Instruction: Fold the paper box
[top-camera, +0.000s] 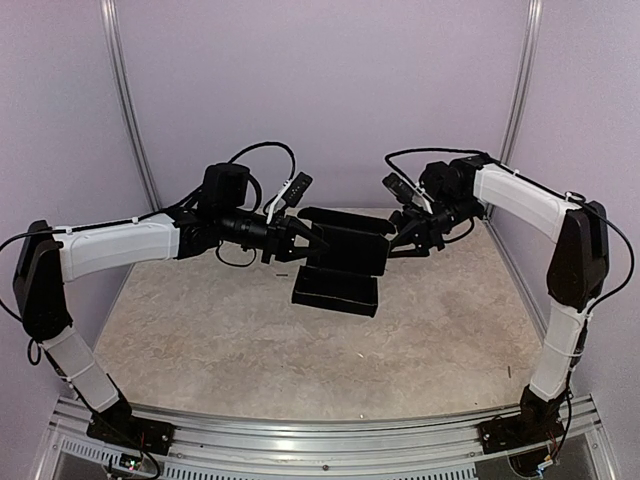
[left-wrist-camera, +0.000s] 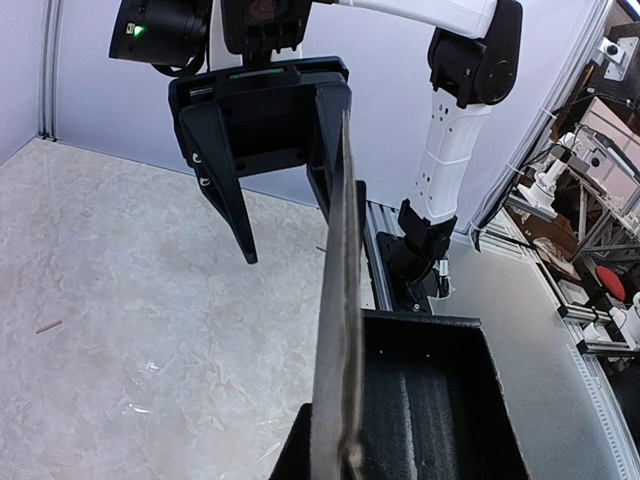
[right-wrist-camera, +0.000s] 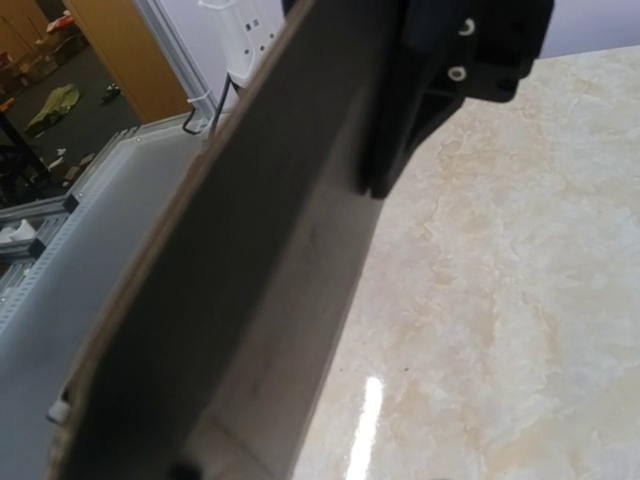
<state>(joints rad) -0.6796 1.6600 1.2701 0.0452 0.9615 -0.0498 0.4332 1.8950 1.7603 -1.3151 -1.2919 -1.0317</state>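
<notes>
Left claw pinches paper box over table, right claw beside.

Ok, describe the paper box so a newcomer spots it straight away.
Look at the middle of the pale marbled table, where both arms' tips meet. Between the left gripper and the right gripper is the paper box: matte black cardboard with flaps, the only thin, sheet-like thing among chunky arm parts.

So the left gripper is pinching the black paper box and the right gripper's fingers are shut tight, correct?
Not quite. The left gripper does pinch the paper box, but the right gripper has its fingers spread apart, with the box's panel beside one of them. The left wrist view shows it.
</notes>
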